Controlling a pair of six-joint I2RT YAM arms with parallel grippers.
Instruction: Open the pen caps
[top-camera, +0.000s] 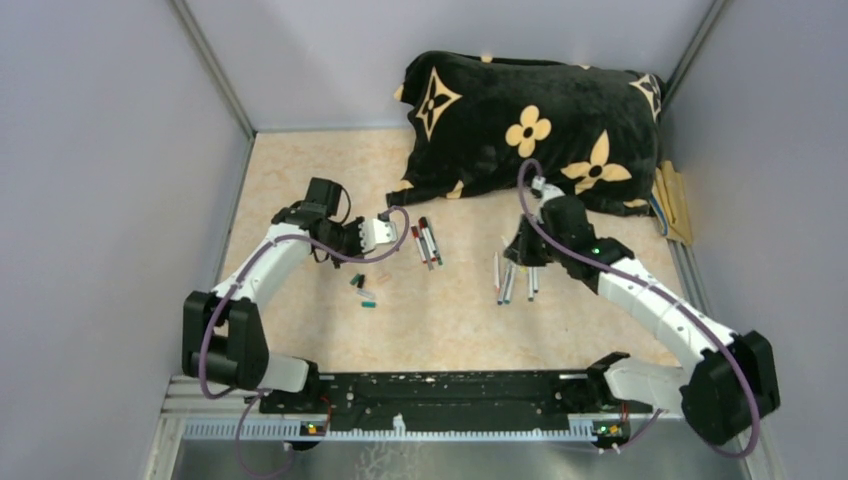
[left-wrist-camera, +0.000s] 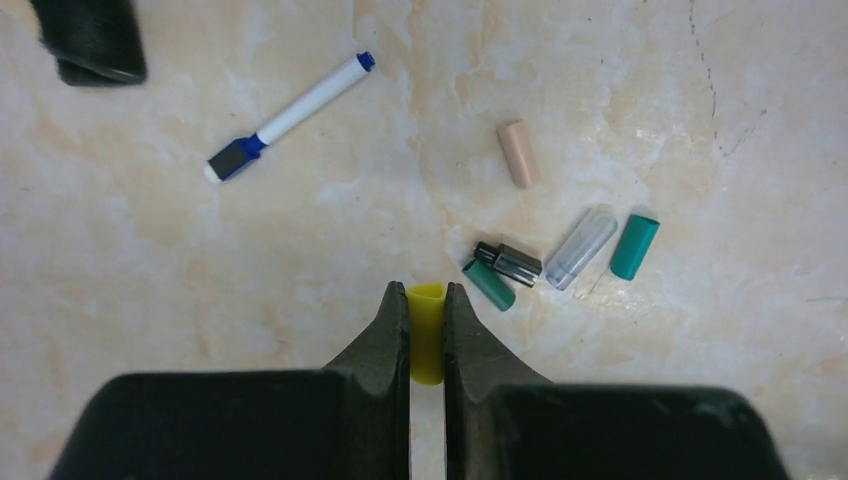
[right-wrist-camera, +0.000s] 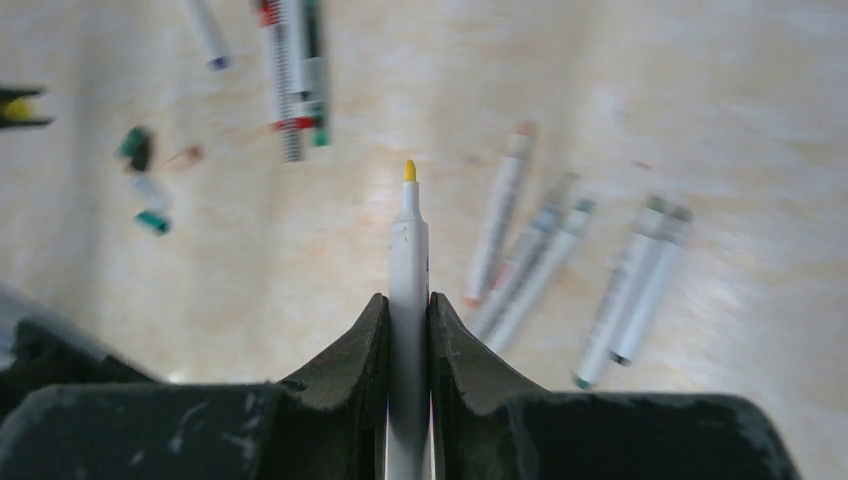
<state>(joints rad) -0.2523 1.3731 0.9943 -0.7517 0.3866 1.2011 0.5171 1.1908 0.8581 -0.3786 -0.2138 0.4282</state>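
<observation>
Holding a yellow cap (left-wrist-camera: 427, 340) pinched in my left gripper (left-wrist-camera: 427, 298), whose two fingers are closed tight on it, with the cap's end about level with the fingertips. My right gripper (right-wrist-camera: 408, 305) is clamped just as tight round the white barrel of a pen (right-wrist-camera: 408, 240), whose bare yellow tip (right-wrist-camera: 409, 170) points away from me. Cap and pen are well apart, so I judge this pen opened.

On the worktop (left-wrist-camera: 200, 250), left of centre, lies a small cluster of loose caps. There is a dark green cap (left-wrist-camera: 489, 285) touching a black cap (left-wrist-camera: 508, 262), then a clear cap (left-wrist-camera: 581, 248) and a teal cap (left-wrist-camera: 634, 246). A pink cap (left-wrist-camera: 519, 153) sits a little apart, and a blue-ended pen (left-wrist-camera: 290, 115) lies farther from them.

Beside the right gripper, to the right of centre, a group of grey-barrelled pens (right-wrist-camera: 540, 270) lies roughly side by side. That view is too blurred to tell which carry caps. Some red-ended pens (top-camera: 425, 242) lie between my two grippers, near a black flower-patterned pillow (top-camera: 530, 120).

The step in hand, as I judge it, is putting both pieces down. To do that well I should lower the cap close to the worktop beside the cluster before opening, so it cannot roll. The pen should go down flat, apart from pens not yet opened.
</observation>
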